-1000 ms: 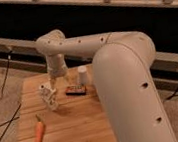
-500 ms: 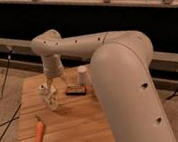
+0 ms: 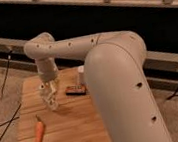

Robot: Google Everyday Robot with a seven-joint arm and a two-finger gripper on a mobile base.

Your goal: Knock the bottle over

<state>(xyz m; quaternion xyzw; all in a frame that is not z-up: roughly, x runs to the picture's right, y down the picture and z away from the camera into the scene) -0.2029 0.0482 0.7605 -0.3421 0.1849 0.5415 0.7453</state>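
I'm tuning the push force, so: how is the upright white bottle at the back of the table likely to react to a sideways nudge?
The bottle stands upright and looks narrow, so it will probably tip rather than slide. It seems small, likely light. Once down it may roll toward the flat packet beside it. The gripper hangs left of it, over the wooden table.

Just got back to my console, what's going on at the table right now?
The robot's arm reaches over the wooden table, with its gripper well above the left part, behind the carrot. The white bottle stands upright at the back edge, beside a small dark packet, apart from the gripper and not yet knocked over.
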